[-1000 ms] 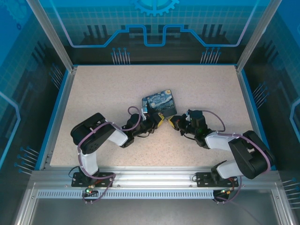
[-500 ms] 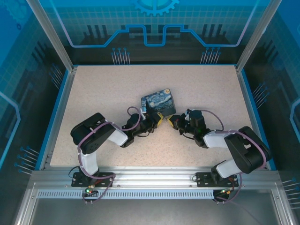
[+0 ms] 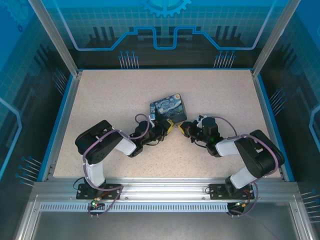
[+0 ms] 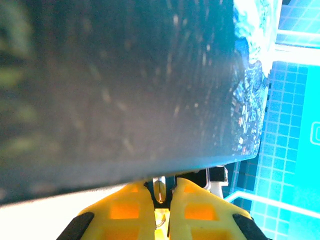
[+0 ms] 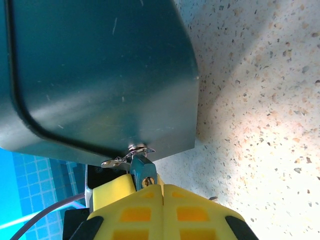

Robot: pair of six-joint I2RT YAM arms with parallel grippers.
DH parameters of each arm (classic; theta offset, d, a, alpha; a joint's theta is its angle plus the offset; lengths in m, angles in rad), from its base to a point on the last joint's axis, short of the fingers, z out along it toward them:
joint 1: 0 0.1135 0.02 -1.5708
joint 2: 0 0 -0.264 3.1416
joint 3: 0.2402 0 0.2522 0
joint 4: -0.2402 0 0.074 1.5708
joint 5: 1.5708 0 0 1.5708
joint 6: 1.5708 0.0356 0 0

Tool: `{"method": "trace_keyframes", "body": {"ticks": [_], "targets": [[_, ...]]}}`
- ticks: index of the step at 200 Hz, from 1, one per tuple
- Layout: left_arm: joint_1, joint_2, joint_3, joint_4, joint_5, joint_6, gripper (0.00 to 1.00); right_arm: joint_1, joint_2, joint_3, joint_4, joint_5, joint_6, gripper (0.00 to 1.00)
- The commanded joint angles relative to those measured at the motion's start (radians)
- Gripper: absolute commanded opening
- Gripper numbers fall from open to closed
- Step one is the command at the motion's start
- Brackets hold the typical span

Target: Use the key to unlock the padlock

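The box [image 3: 168, 107] slid a bit left and the right arm [image 3: 252, 150] bent closer, likely to line things up. From above, the small parts are lost. Up close, the right gripper [image 5: 161, 186] is shut on the key [image 5: 142, 171] at the box's edge. The left gripper [image 4: 162, 194], nearly shut, seems to pinch the padlock [image 5: 118, 161].

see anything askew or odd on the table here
The box lies skewed to the edges of the table, with the right gripper shut on the key and the left gripper on the padlock at its near edge. Nothing looks spilled or broken.
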Motion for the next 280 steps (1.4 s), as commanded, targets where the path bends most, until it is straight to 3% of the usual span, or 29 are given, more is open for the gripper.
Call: {"method": "trace_keyframes", "body": {"ticks": [1,59,108,210,280], "targets": [[-0.018,-0.031,0.018,0.163,0.07,-0.034,0.0,-0.011,0.028,0.011,0.018,-0.042,-0.037,0.0],[-0.019,-0.033,0.03,0.149,0.063,-0.026,0.0,0.029,0.037,0.029,0.078,-0.048,0.016,0.0],[-0.023,-0.029,0.04,0.133,0.064,-0.021,0.0,0.077,-0.05,0.057,-0.03,-0.007,-0.002,0.0],[-0.024,-0.037,0.03,0.131,0.059,-0.016,0.0,-0.038,-0.027,-0.019,0.002,-0.033,-0.005,0.0],[-0.024,-0.034,0.028,0.126,0.054,-0.012,0.0,-0.058,-0.048,-0.025,-0.008,-0.059,-0.016,0.0]]}}
